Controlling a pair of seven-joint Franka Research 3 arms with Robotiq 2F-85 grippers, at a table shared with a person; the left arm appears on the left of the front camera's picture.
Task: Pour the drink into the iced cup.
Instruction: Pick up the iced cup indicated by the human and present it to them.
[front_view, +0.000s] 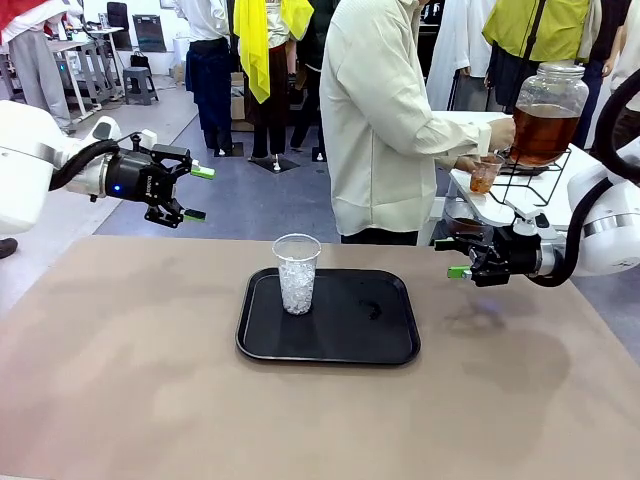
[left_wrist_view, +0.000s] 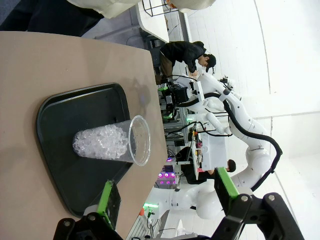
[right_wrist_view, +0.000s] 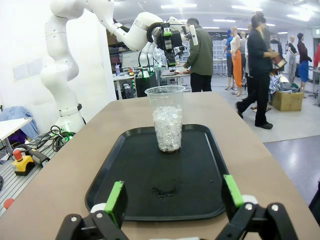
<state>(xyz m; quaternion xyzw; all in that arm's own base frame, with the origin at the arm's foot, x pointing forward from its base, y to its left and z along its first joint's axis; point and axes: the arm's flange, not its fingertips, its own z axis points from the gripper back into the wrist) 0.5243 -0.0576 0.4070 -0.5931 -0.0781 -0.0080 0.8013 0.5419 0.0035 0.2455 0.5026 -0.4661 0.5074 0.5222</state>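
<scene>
Amber drink (front_view: 484, 182): in the person's small cup, beyond the table (front_view: 120, 380).
Iced cup (front_view: 297, 272): upright on tray (front_view: 345, 340).
Left gripper (front_view: 199, 193), right gripper (front_view: 451, 258): both apart, empty.
Risk: knocked rim tips light cup.

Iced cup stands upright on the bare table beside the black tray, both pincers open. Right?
No: the iced cup stands on the black tray itself, not on the bare table, as the front view shows. It is upright; left pincer and right pincer are both open.
</scene>
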